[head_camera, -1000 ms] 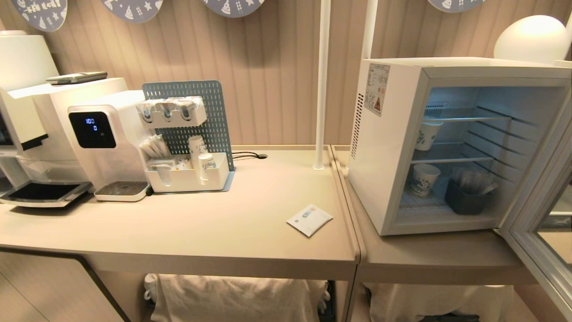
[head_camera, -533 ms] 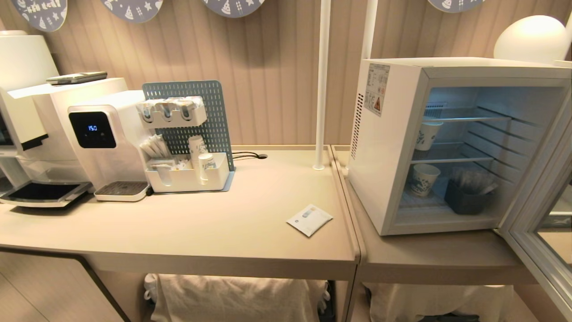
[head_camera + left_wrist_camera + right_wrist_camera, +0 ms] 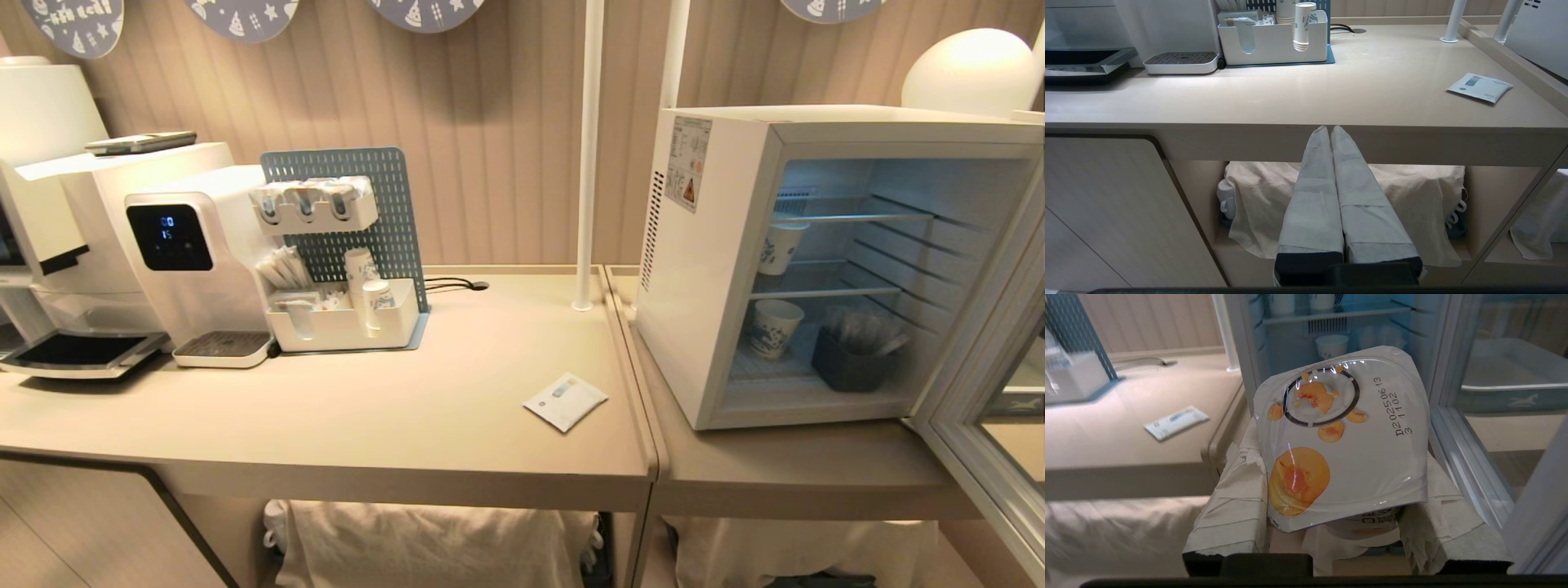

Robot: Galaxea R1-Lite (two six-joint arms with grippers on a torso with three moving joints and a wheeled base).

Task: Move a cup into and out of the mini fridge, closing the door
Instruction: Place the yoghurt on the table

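Below worktop (image 3: 1331, 106) edge, near mini fridge (image 3: 718, 269): right gripper (image 3: 1339, 522) pinching cup (image 3: 1343, 441) between taped fingers (image 3: 1233, 522), foil lid toward camera. Door (image 3: 980, 425) swung open at right. Inside fridge: three paper cups (image 3: 774, 327), one dark bin (image 3: 853, 363). One sachet (image 3: 566, 401) on worktop. Left gripper (image 3: 1330, 128) pressed together, empty, low before worktop front.

A beige slatted wall (image 3: 490, 131) runs along the far side, hung with blue round decorations (image 3: 237, 16). Two beige counters (image 3: 367, 408) stand side by side, white poles (image 3: 588, 155) rising between them. A round white lamp (image 3: 971, 69) glows far right.
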